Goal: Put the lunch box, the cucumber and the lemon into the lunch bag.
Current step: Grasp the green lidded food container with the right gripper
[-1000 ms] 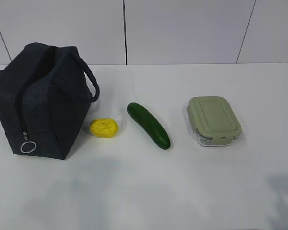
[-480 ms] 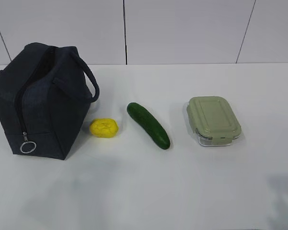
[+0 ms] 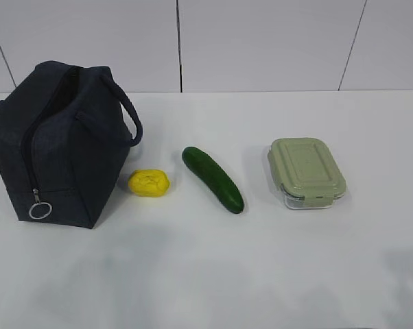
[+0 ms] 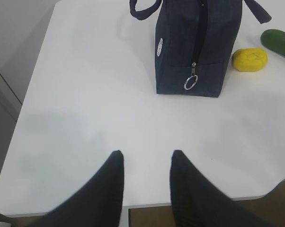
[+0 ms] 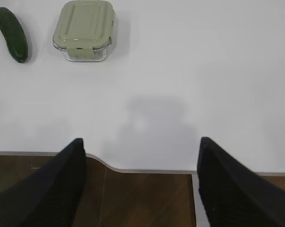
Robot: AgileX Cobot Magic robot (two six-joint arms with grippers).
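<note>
The dark navy lunch bag (image 3: 59,144) stands at the left of the white table, its silver ring pull (image 3: 40,210) hanging low on the near end; it also shows in the left wrist view (image 4: 194,45). The yellow lemon (image 3: 149,183) lies just right of the bag. The dark green cucumber (image 3: 213,179) lies in the middle. The lunch box (image 3: 306,171) with its sage-green lid sits to the right, also in the right wrist view (image 5: 84,29). My left gripper (image 4: 146,156) is open and empty over the table's near edge. My right gripper (image 5: 141,142) is wide open and empty near the front edge.
The table's front edge (image 5: 147,169) has a notch, with brown floor beyond it. A white panelled wall (image 3: 261,41) stands behind the table. Neither gripper shows in the exterior view.
</note>
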